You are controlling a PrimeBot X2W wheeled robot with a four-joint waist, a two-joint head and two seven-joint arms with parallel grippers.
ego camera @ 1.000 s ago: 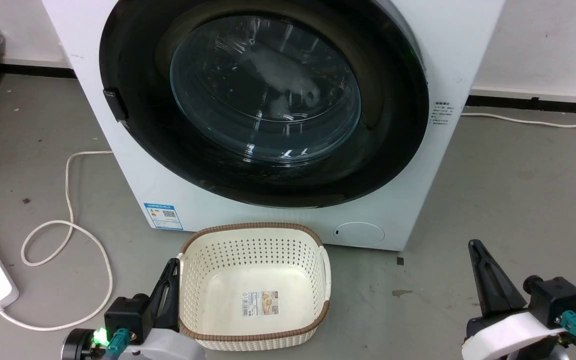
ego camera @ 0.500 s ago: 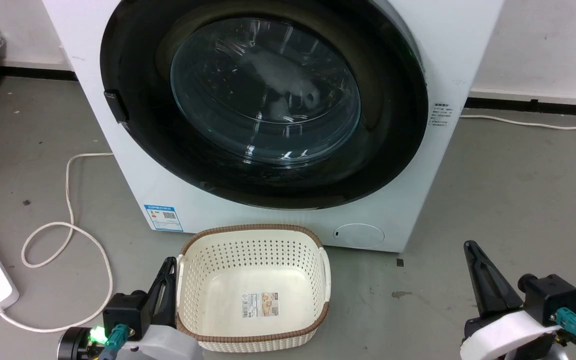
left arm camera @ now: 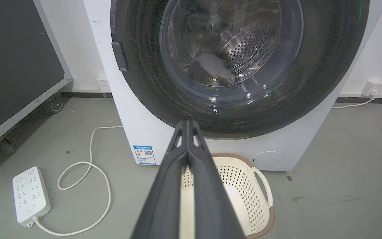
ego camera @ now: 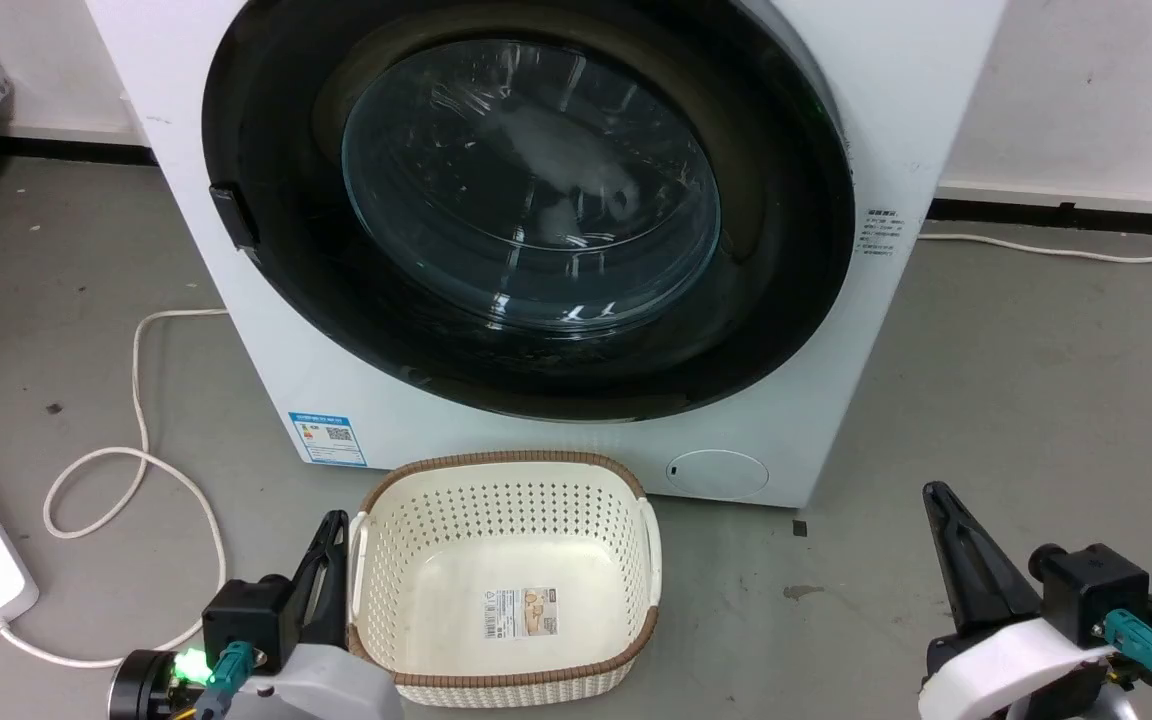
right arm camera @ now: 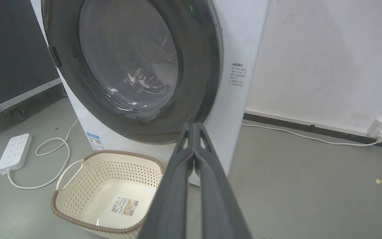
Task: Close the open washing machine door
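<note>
Head view: I see the washing machine door (ego camera: 531,200) lying flat against the front of the washing machine (ego camera: 911,100). A cream laundry basket (ego camera: 506,465) sits on the floor just before the machine. My left tool (ego camera: 336,522) and right tool (ego camera: 934,495), both pinched shut and empty, hang short of the machine, well clear of it.

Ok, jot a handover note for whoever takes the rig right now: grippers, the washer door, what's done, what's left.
Left gripper: jaws shut, empty, low beside the laundry basket.
Right gripper: jaws shut, empty, low over the floor, apart from the machine.
Washing machine door: looks seated flat against the white front, nothing touching it.
Done: door appears closed.
Left: confirm the latch caught; nothing else apparent.
</note>
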